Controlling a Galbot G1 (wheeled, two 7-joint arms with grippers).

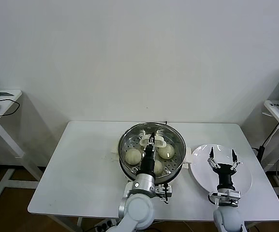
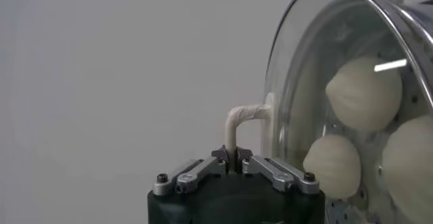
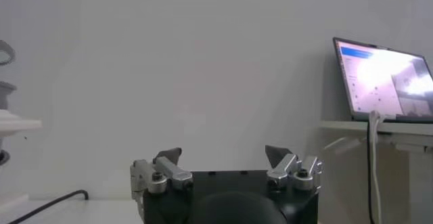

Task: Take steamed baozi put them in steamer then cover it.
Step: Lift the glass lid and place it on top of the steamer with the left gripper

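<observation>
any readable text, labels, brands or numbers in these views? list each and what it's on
None can be read.
Laptop screen, on a side desk in the right wrist view: content shows, too blurred to read.
Steamer, cover, white plate, both hands: no visible markings.

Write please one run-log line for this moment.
left claw: shut on cover handle, over steamer | baozi: inside steamer | right claw: open, above white plate, holds nothing

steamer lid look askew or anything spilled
Nothing stands out. The cover sits over the steamer, left gripper shut on its handle, baozi inside. The right gripper hangs open over the bare plate.
</observation>
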